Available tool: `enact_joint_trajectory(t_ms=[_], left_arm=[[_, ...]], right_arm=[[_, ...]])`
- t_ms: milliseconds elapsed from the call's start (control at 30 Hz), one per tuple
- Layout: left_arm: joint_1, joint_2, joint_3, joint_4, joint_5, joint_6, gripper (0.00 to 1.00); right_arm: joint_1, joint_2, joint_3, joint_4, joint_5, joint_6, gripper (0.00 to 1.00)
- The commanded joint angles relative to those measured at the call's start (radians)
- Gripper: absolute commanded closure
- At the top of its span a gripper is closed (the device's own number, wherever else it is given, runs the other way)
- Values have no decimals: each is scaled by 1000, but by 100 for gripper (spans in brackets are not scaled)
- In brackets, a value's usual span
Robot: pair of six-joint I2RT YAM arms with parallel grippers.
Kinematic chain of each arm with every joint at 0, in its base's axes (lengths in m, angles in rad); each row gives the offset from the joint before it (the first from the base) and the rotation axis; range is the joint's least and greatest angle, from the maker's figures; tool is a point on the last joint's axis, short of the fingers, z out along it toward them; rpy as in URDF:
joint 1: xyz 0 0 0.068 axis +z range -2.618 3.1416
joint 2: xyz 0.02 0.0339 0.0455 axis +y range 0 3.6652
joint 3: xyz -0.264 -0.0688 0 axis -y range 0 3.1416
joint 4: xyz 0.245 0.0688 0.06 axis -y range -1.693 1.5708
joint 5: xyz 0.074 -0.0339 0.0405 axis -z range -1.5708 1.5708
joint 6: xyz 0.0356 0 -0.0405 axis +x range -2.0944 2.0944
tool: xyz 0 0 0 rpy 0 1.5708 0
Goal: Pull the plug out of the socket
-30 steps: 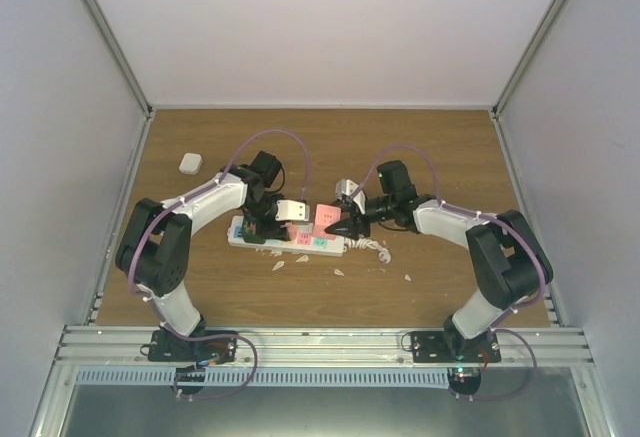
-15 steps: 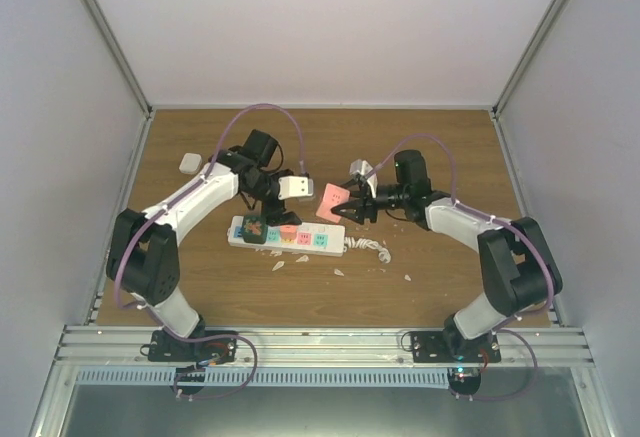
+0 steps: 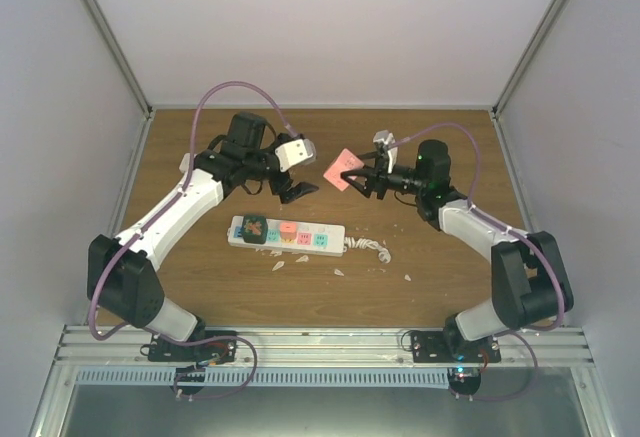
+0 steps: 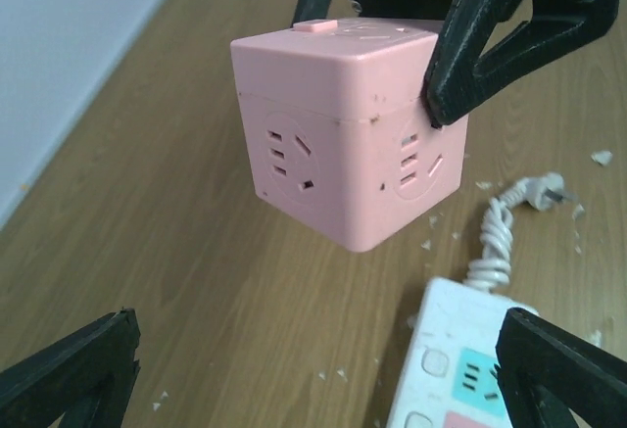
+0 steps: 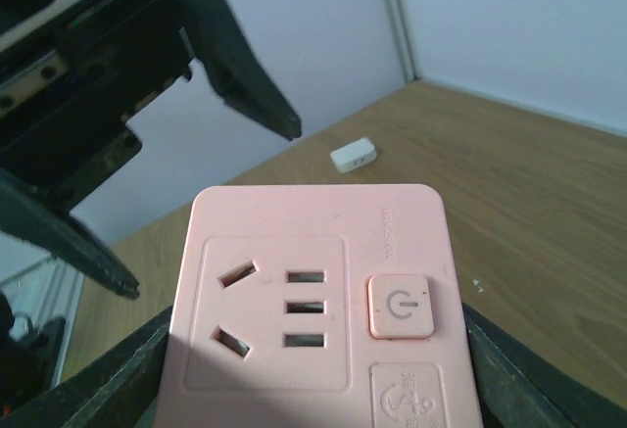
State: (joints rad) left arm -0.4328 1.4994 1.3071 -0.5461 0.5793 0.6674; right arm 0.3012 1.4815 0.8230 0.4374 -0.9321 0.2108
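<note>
The plug, a pink cube (image 3: 339,170) with outlets and a power button, hangs in the air behind the socket with my right gripper (image 3: 353,175) shut on its sides. The right wrist view shows the cube (image 5: 313,301) filling the space between the black fingers (image 5: 103,384). The socket, a long white power strip (image 3: 300,237), lies flat on the wooden table with a dark green block (image 3: 253,228) on its left end. My left gripper (image 3: 297,191) hovers open and empty, left of the cube and above the strip. Its wrist view faces the cube (image 4: 343,154) and the strip's end (image 4: 456,369).
The strip's short coiled white cord (image 3: 368,245) ends in a plug (image 4: 542,191) on the table. White crumbs (image 3: 339,272) lie scattered in front of the strip. A small white block (image 5: 354,155) sits at the far left. Grey walls close in three sides.
My right gripper lifted the pink cube off the strip, up and toward the back. My left gripper opened wide and rose away from the strip toward the back.
</note>
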Motion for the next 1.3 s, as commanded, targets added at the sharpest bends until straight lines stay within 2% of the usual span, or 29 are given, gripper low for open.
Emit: enact_joint_trajectory(t_ms=[0, 333, 500, 700, 933, 1100, 1167, 1267], left_arm=[[-31, -13, 26, 169, -88, -152, 1], [-123, 32, 61, 265, -156, -210, 9], [-199, 73, 83, 320, -321, -187, 14], [-243, 119, 107, 345, -404, -175, 19], [-253, 162, 128, 363, -459, -213, 30], [-253, 175, 140, 362, -461, -227, 51], [-252, 173, 138, 359, -454, -224, 58], [-249, 171, 131, 347, -452, -214, 63]], right_arm=[[-26, 20, 13, 160, 55, 237, 75], [-27, 40, 13, 292, 103, 501, 75], [-28, 40, -11, 350, 113, 554, 75], [-28, 31, -19, 362, 108, 586, 74], [-26, 44, -42, 424, 108, 653, 75], [-27, 42, -46, 425, 109, 657, 73], [-25, 42, -48, 424, 108, 655, 68], [-27, 43, -46, 415, 103, 632, 56]])
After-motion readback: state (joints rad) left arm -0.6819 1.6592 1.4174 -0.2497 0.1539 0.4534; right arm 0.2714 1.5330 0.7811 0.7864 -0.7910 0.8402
